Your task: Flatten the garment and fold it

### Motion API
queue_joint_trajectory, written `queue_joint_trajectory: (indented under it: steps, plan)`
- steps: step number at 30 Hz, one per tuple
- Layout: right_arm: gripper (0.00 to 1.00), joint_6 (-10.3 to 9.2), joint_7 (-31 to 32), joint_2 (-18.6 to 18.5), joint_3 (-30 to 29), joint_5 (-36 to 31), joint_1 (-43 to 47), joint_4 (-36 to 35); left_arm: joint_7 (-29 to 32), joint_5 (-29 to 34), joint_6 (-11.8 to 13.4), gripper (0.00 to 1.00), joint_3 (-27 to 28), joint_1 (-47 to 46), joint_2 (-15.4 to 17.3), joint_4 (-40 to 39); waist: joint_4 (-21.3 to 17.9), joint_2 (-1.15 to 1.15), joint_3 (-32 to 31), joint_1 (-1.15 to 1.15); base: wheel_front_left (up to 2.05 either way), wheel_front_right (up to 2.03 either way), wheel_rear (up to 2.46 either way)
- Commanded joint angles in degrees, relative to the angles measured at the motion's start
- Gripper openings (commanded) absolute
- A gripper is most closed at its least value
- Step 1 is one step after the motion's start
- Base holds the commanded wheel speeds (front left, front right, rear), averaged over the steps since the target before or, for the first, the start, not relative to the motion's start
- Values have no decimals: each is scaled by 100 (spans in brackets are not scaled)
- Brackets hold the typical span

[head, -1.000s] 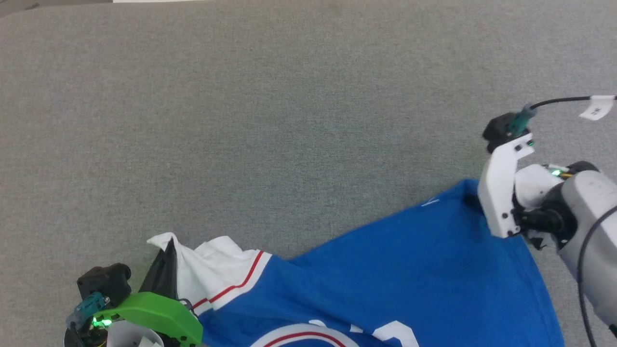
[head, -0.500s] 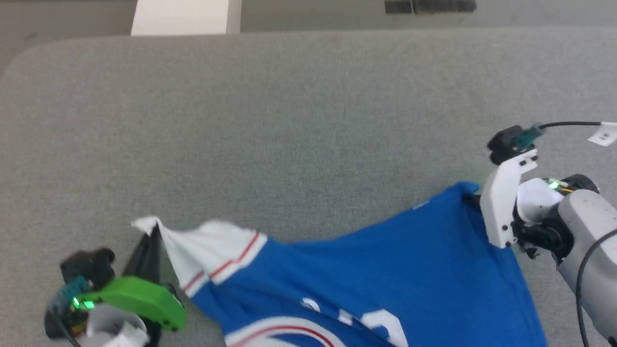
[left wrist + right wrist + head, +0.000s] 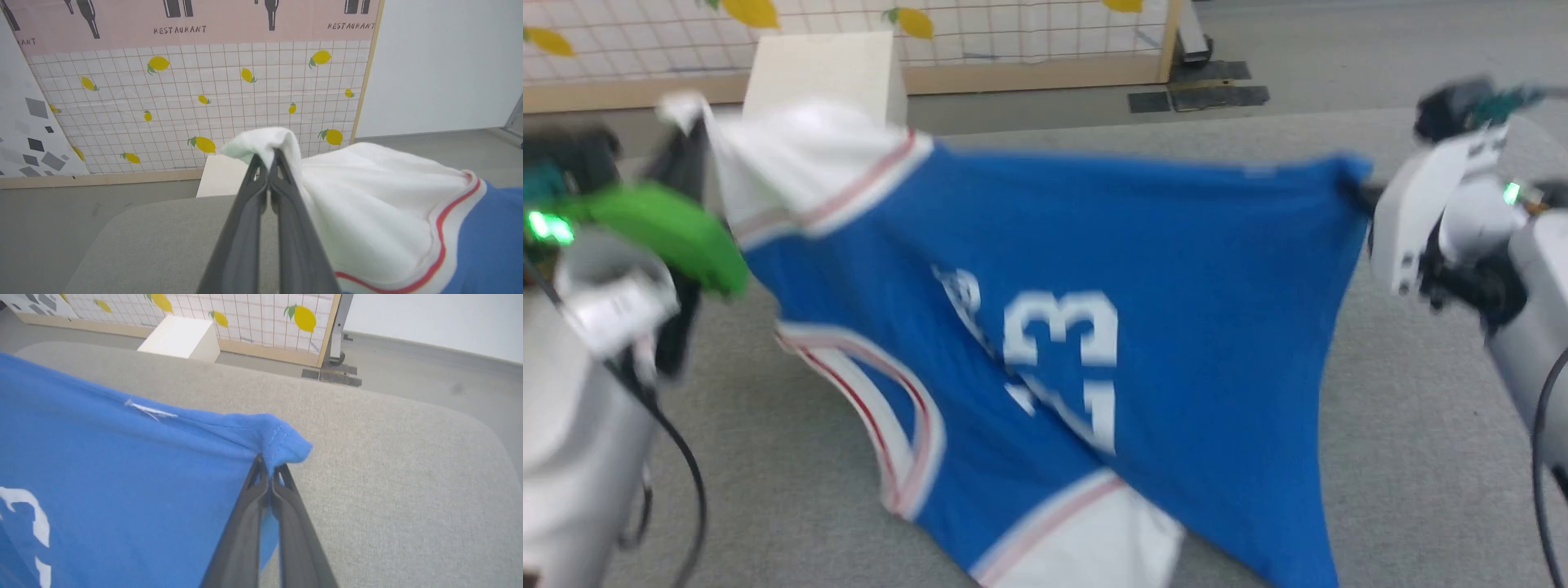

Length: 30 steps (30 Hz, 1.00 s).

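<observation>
The garment [image 3: 1176, 310], a royal-blue jersey with white sleeves, red-striped trim and a white 23, hangs stretched in the air between both arms above the grey table [image 3: 1405, 457]. My left gripper [image 3: 267, 157] is shut on the tip of a white sleeve [image 3: 367, 204], at the upper left of the head view [image 3: 690, 135]. My right gripper [image 3: 269, 461] is shut on a blue hem corner [image 3: 282, 441], at the upper right of the head view [image 3: 1364, 192]. The lower white sleeve [image 3: 1094, 539] hangs down toward the table.
A lemon-patterned grid panel [image 3: 204, 94] with a wooden base stands beyond the table. A cream box [image 3: 179, 339] sits on the floor before it. Dark floor plates [image 3: 1196, 96] lie at the panel's foot. The table's rounded far corner [image 3: 470, 424] is near my right gripper.
Both grippers have lifted the garment off the table and pulled it taut in the air; the number side now faces the head camera. The head view has tilted up.
</observation>
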Motion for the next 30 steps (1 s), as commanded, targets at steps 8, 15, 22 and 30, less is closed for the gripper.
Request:
queue_joint_trajectory:
  steps: [8,15,22,30]
  plan:
    - [0,-12,-1280,213,-852,-740,-1724,381,-256,423,-342,0,10,-2606,-107,1401,-250,69,802,0,0,0,0]
    - [0,-12,-2098,372,-1417,-1364,-3287,640,-587,796,-450,0,12,-4633,-122,2125,-312,69,1692,0,0,0,0]
    - [0,-12,-2522,535,-1646,-1657,-4418,801,-764,954,-517,0,22,-5968,-149,2585,-328,69,2603,0,0,0,0]
    - [0,-12,-3022,874,-1361,-1530,-4840,1485,-1313,817,-664,0,54,-6194,-363,3534,-295,69,3425,0,0,0,0]
